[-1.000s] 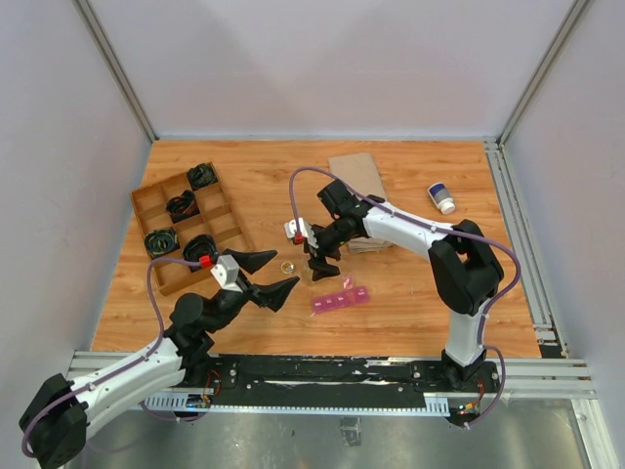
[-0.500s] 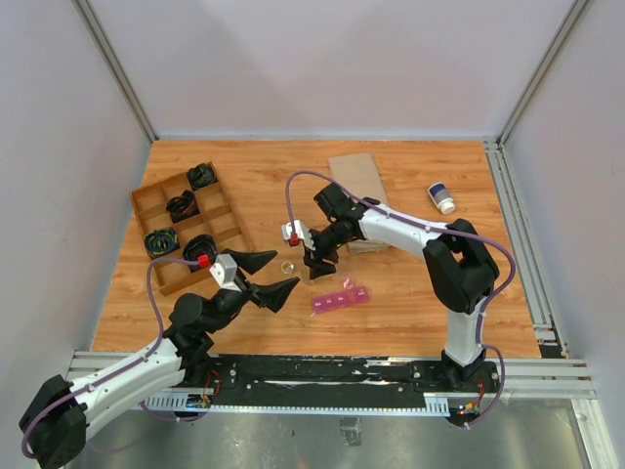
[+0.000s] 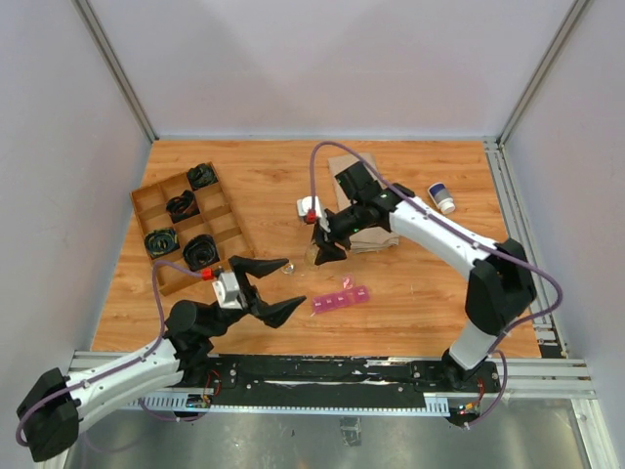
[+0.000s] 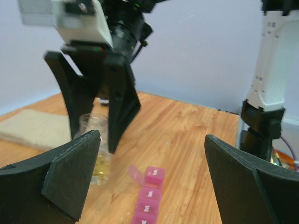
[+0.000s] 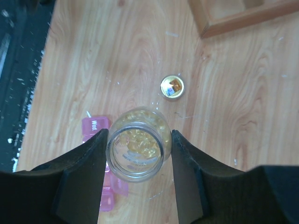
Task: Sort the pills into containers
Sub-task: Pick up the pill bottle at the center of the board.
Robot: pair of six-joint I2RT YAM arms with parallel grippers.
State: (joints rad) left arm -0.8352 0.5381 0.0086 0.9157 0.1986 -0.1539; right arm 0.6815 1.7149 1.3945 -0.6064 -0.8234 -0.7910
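Containers (image 3: pixel 341 298): translucent pink strip of square cells, one lid up, lower centre on woodgrain table (image 3: pixel 420 308). I see right gripper (image 5: pixel 138 145) clamped on clear round jar (image 5: pixel 136 164) of glossy yellow pills (image 5: pixel 140 139); left gripper (image 4: pixel 152 137) splayed wide.

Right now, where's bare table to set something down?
Bare: far side between tray and pad; near right, between strip and bottle. Crowded: centre, where right gripper holds jar beside lid, with left gripper open close by.

Bright even light; left wrist view blurred.
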